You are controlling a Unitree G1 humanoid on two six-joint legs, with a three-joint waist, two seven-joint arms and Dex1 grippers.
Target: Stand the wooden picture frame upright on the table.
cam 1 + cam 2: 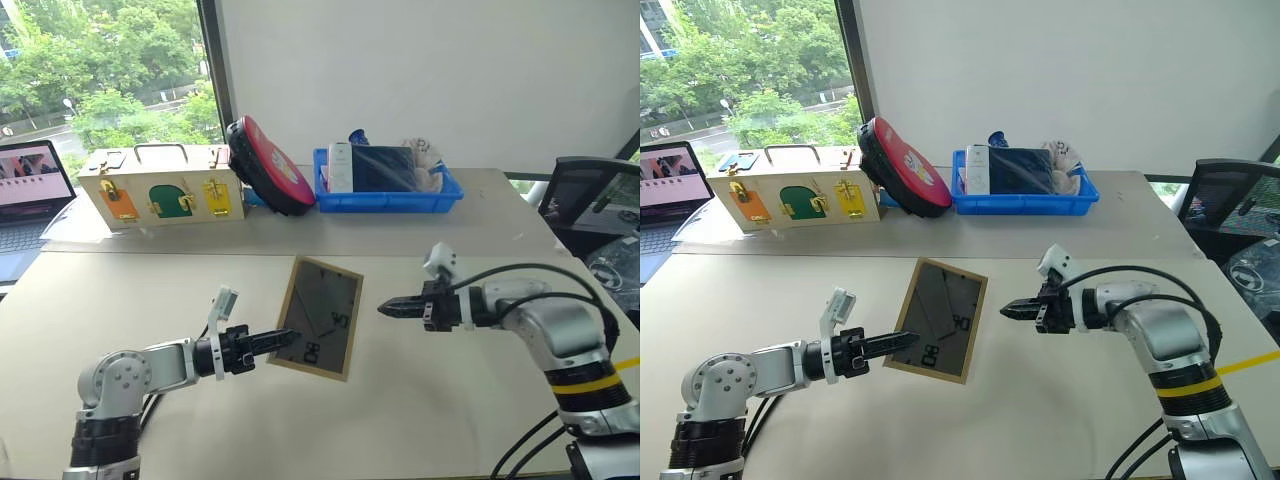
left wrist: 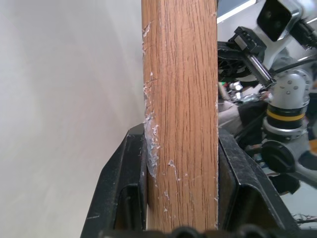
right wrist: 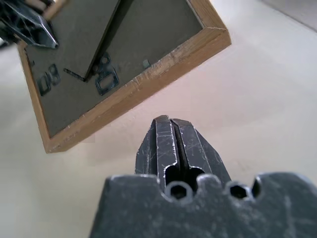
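Observation:
The wooden picture frame (image 1: pixel 320 315) is over the middle of the beige table (image 1: pixel 450 400), its dark grey-brown back with black fittings and stand flap turned toward me. My left gripper (image 1: pixel 285 340) is shut on the frame's near left corner. In the left wrist view the light-wood edge (image 2: pixel 181 124) is clamped between the black fingers (image 2: pixel 124 188). My right gripper (image 1: pixel 385 310) hangs to the right of the frame, shut and empty, a short gap away from it. In the right wrist view its closed tips (image 3: pixel 171 124) point at the frame's wooden rim (image 3: pixel 138 87).
Along the far side of the table stand a cream latch box (image 1: pixel 160 185) with coloured panels, a red round case (image 1: pixel 268 165) leaning on it, and a blue tray (image 1: pixel 385 203) of items. A laptop (image 1: pixel 25 190) sits at far left, a black chair (image 1: pixel 590 190) at right.

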